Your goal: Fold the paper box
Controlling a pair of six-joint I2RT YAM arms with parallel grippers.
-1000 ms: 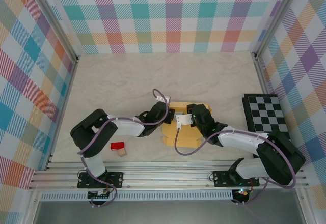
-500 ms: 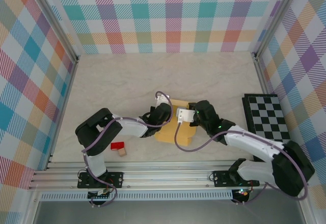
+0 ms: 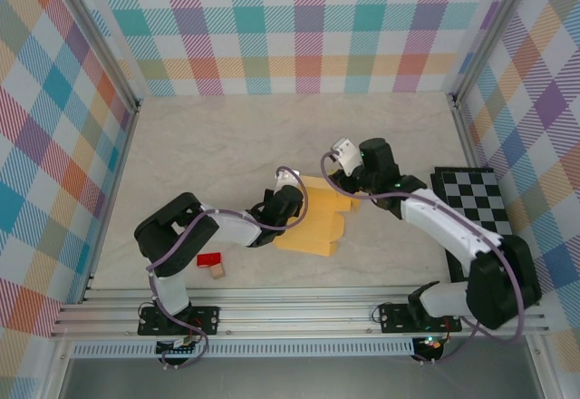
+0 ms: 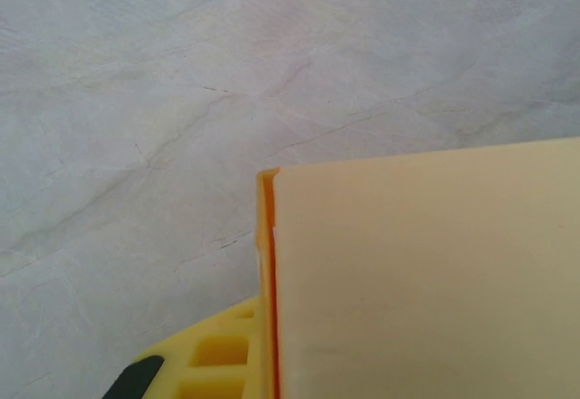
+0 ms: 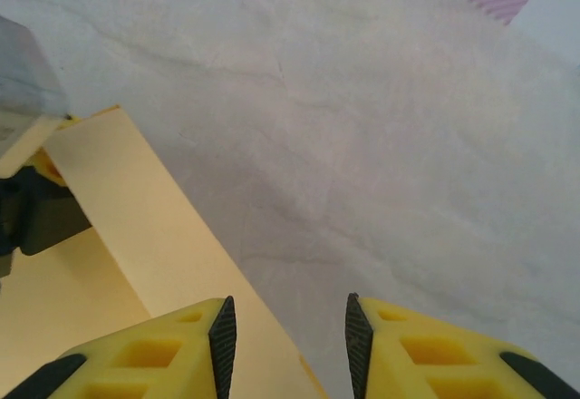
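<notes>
The paper box lay askew on the marbled tabletop, about midway between the side walls and a little nearer my bases than the back wall. Bare tabletop stretched wide beyond it toward the plaid back wall and off to the left. On the right the checkered board lay by the side rail, well apart from the card. A small red block and a tan wooden cube sat close together near the front edge beside my left arm, clear of the box. My left fingers were closed on the box's left edge, a pale panel with its orange cut edge running up just beside the finger. My right fingers stood apart, gripping nothing, over the box's far right corner; a card strip ran from under one of them toward my other wrist, with bare tabletop ahead
</notes>
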